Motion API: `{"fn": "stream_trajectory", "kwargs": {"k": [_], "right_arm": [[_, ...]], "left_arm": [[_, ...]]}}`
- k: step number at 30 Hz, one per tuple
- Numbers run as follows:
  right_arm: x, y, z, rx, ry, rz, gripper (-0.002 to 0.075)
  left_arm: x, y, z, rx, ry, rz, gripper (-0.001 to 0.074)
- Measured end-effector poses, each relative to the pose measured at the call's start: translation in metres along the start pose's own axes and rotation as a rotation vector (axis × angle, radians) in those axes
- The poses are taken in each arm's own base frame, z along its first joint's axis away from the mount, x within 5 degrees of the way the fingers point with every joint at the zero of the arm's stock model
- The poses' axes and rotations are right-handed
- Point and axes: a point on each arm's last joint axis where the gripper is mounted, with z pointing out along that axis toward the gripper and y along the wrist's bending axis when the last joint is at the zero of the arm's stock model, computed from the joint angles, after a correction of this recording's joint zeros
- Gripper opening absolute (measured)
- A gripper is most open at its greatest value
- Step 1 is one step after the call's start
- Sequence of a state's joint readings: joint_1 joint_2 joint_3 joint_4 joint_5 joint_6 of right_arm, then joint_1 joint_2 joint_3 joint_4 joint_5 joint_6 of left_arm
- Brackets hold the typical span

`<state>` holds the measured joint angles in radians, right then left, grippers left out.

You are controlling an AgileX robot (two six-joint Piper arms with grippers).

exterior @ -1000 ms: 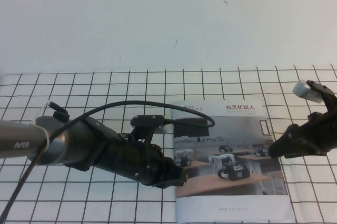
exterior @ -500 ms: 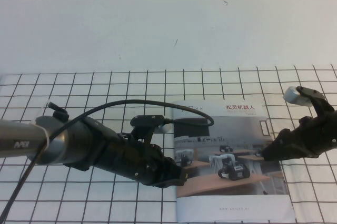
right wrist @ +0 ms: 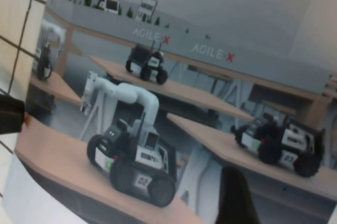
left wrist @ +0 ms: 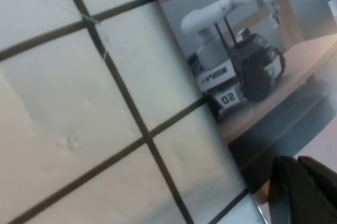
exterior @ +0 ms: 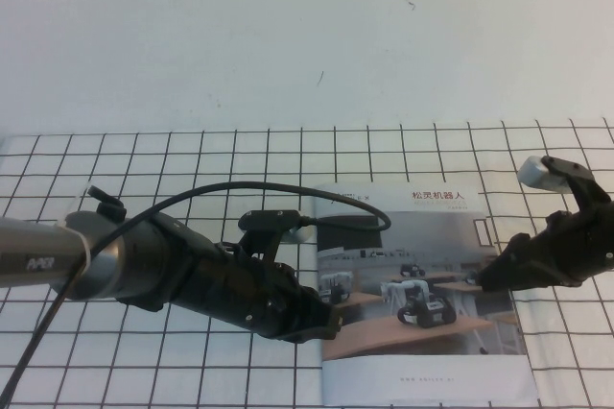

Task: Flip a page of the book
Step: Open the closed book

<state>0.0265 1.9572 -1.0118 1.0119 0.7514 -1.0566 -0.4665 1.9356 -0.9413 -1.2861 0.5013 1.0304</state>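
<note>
Nothing has shifted — right gripper (exterior: 487,277) at the book (exterior: 427,351)'s right edge, left gripper (exterior: 331,318) at its left; the right gripper's finger spread can't be told, the left is closed.

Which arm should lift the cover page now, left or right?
Probably right. The right gripper sits at the free right edge of the page, which lies flat on the closed book. The left gripper is at the spine side, better placed to hold the book down.

One book (exterior: 427,294) is lying closed on the table (exterior: 192,155), showing one cover page (exterior: 422,265). Two grippers are hovering at it: the left gripper (exterior: 331,318) and the right gripper (exterior: 489,279).
</note>
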Motion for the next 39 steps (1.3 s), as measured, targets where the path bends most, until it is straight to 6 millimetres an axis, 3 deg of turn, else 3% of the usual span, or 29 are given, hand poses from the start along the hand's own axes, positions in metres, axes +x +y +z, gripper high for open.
{"fn": "stream_trajectory", "kwargs": {"k": [13, 26, 32, 39], "right_arm": [[-0.003, 0.011, -0.001, -0.119, -0.037, -0.015, 0.0404], [-0.017, 0.058, -0.032, -0.466, -0.209, -0.142, 0.0404], [-0.017, 0.061, -0.031, -0.480, -0.211, -0.165, 0.0404], [-0.017, 0.082, -0.019, -0.521, -0.205, -0.244, 0.0404]], "left_arm": [[0.000, 0.000, 0.000, 0.000, 0.002, 0.006, -0.0002], [0.000, 0.000, 0.000, -0.002, 0.008, 0.018, -0.0002], [0.000, 0.000, 0.000, -0.001, 0.010, 0.021, -0.0002], [-0.001, 0.000, 0.000, -0.001, 0.009, 0.022, -0.0002]]}}
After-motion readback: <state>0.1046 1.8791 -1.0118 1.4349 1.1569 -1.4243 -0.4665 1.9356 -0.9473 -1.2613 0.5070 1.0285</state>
